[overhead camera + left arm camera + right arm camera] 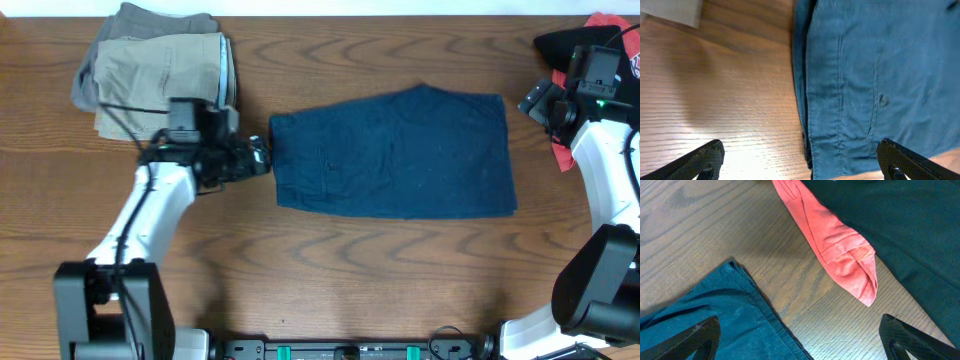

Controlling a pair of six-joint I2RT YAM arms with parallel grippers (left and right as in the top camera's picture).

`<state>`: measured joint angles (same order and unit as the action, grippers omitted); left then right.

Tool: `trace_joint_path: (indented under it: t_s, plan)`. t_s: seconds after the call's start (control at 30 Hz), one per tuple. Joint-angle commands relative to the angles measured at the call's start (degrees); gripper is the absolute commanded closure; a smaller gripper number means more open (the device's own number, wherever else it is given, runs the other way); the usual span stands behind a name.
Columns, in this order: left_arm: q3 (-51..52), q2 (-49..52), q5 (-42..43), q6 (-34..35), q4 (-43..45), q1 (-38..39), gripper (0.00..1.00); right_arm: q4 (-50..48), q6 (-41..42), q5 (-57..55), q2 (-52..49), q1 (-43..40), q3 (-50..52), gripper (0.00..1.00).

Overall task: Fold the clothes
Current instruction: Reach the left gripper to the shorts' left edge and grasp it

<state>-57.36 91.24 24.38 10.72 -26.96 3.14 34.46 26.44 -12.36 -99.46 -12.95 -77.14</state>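
Left jaws nearest, spread wide and empty, straddling the layered left edge of the dark navy denim-like shorts (pixel 875 90). Right jaws equally wide, empty, hovering off the opposite corner, beside a crumpled red cloth (pixel 840 250) and black garment (pixel 910 225). Shorts flat on the wooden surface (pixel 330 270), between both jaws. Probably about to fold: next, lower, pinch edge, carry across.
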Motion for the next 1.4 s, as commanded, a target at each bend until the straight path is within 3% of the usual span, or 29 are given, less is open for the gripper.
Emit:
trace_joint_path:
  t_s: [0.0,0.1,0.5,0.8,1.17,1.3,1.37]
  plan:
    - [-0.7,1.4,-9.7,0.5,0.2,3.9,0.02,-0.2,-0.8,-0.7,0.6,-0.1,-0.6,0.01]
    - [-0.7,2.8,-12.2,0.5,1.7,6.1,0.02,-0.2,-0.8,-0.7,0.6,-0.1,-0.6,0.01]
    - [-0.7,10.9,-6.3,3.3,8.5,6.6,0.02,-0.2,-0.8,-0.7,0.6,-0.1,-0.6,0.01]
    - [-0.7,16.6,3.7,3.6,13.0,6.6,0.02,-0.2,-0.8,-0.7,0.6,-0.1,-0.6,0.01]
    - [-0.7,19.6,3.7,10.6,13.2,6.6,0.01,-0.2,-0.8,-0.7,0.6,-0.1,-0.6,0.01]
    - [-0.7,19.6,3.7,10.6,13.2,6.6,0.19,-0.2,-0.8,-0.7,0.6,-0.1,-0.6,0.01]
    - [-0.7,19.6,3.7,10.6,13.1,6.6,0.37,-0.2,-0.8,-0.7,0.6,-0.1,-0.6,0.01]
